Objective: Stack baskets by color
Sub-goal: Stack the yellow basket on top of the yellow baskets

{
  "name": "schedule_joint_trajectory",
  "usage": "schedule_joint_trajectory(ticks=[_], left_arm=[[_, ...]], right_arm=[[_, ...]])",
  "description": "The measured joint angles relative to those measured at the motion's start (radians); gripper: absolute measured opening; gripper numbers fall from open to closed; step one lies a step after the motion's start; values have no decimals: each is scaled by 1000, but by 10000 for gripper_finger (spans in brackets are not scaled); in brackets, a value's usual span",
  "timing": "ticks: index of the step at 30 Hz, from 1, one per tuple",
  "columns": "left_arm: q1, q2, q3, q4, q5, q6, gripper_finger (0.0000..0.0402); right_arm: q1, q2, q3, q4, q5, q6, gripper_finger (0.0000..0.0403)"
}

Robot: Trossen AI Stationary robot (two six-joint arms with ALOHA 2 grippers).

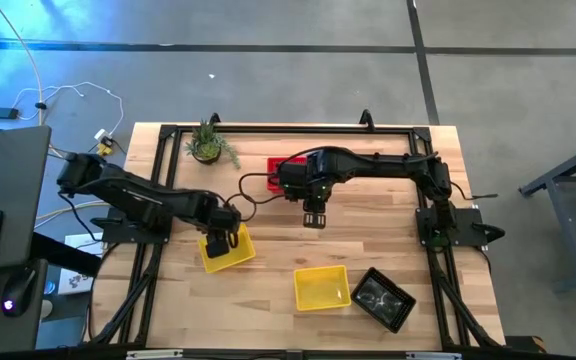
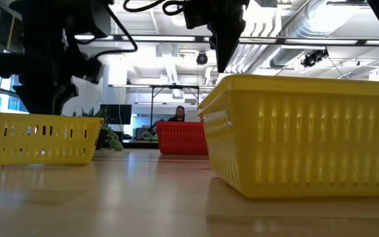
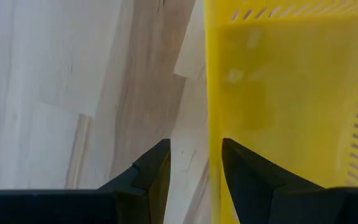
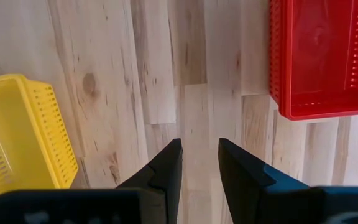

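High view: yellow baskets and unstacked; red, black apart. Left tool astride rim, unclosed; right tool open, empty.

The right gripper hangs open over bare wooden table, between a yellow basket and a red basket.

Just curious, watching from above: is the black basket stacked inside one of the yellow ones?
No, the black basket sits on the table by itself, beside a yellow basket, not inside it.
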Motion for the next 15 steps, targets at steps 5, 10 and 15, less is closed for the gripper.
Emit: schedule_joint_trajectory(ticks=[5, 10, 15], left_arm=[[0, 30, 0, 1, 0, 32, 114], [0, 32, 0, 23, 26, 34, 46], [0, 30, 0, 87, 36, 53, 9]], right_arm=[[0, 0, 0, 0, 0, 3, 92], [3, 0, 0, 0, 0, 14, 92], [11, 0, 0, 0, 17, -2, 92]])
